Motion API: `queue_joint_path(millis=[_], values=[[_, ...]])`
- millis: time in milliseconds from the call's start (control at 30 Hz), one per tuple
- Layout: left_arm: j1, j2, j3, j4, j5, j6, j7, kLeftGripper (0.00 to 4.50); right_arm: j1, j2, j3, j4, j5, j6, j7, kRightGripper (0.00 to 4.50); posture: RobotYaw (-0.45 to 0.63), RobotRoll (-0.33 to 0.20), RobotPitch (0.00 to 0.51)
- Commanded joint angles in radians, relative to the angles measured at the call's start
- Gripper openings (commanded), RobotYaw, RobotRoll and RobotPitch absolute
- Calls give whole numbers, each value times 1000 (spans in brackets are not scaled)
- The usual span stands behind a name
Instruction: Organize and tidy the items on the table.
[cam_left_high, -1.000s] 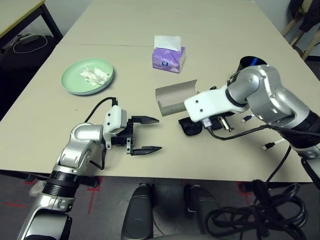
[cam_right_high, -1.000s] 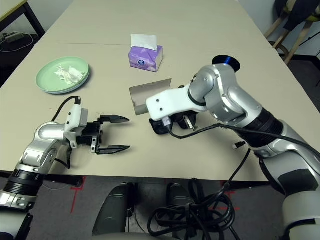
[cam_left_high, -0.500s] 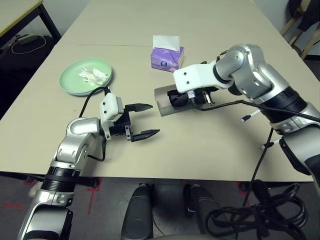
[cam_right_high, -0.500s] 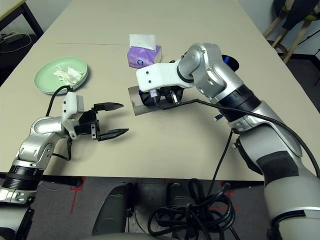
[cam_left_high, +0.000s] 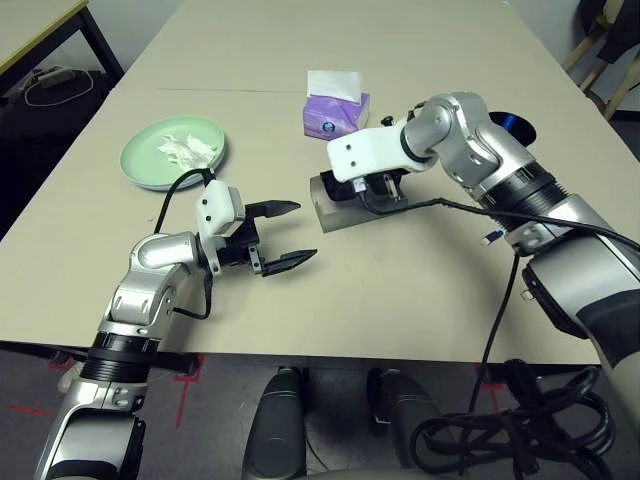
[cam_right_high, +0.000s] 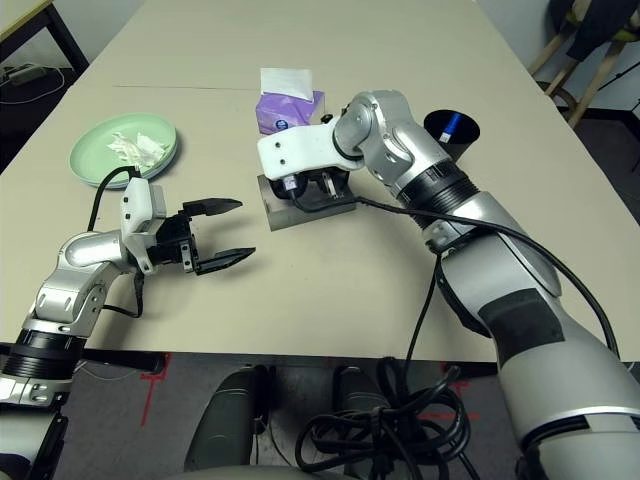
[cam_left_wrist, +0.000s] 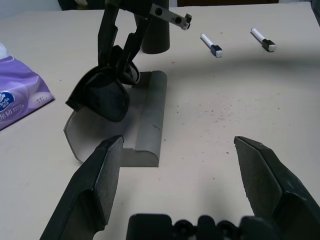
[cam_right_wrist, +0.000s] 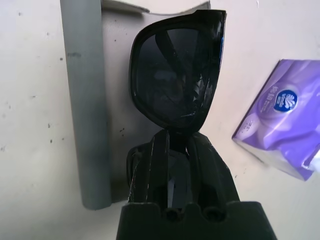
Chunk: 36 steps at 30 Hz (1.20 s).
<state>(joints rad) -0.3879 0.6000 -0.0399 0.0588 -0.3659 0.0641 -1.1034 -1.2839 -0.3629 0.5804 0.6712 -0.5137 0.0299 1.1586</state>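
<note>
Table (cam_left_high: 400, 40), large rectangular, plain beige top w/ thin seam across far part, carries everything.

Right arm reaches in from right toward centre; right gripper (cam_right_wrist: 172, 145) has its black fingers clamped on folded black sunglasses (cam_right_wrist: 175, 75), held by the nose-bridge area, lenses hanging over the open grey oblong glasses case (cam_left_wrist: 145, 120). Case sits mid-table, just near of the purple tissue box (cam_left_high: 336, 112), lid flap standing up on one long side. Can't tell from any view whether glasses already touch the case floor; left wrist view suggests just above or grazing.

Left gripper (cam_left_high: 272, 236) hovers over near-left table, fingers wide apart, empty, pointing toward the case, a short way left of it.

Pale green round plate (cam_left_high: 172, 152) at far left, crumpled white tissue (cam_left_high: 186, 148) lying in it. Black cup (cam_right_high: 451, 131) to right of case, something blue inside. Two white markers, one blue-capped, one black-capped, loose on table beyond the case in left wrist view, apart from each other.

Step in hand (judgement): seat sunglasses in case. To do well:
- lower straight, lenses parallel to the case trough, frame long axis along case long axis
- glasses look skewed rel. to the trough in right wrist view; rotate wrist before release
- release only once frame rests in the trough, else it tips over the low edge
- case is light, may slide; left gripper could steady the near end
- lid closing comes after; keep fingers clear of the flap.
</note>
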Motion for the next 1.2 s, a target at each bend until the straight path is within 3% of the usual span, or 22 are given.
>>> queue_joint_path(millis=[33,833,1200], values=[[-4,2,1,-12,9,8,5,4500,-7,13,10,40,-17,-37,-34,451,156,0,150],[5,8,0,-17,7,4,1,4500,71,5,4,-5,-39,-37,12,451,152,0,151],[-2,3,-3,-3,11,-3,0,4500,46,5,2,2,-38,-33,35,451,147,0,144]])
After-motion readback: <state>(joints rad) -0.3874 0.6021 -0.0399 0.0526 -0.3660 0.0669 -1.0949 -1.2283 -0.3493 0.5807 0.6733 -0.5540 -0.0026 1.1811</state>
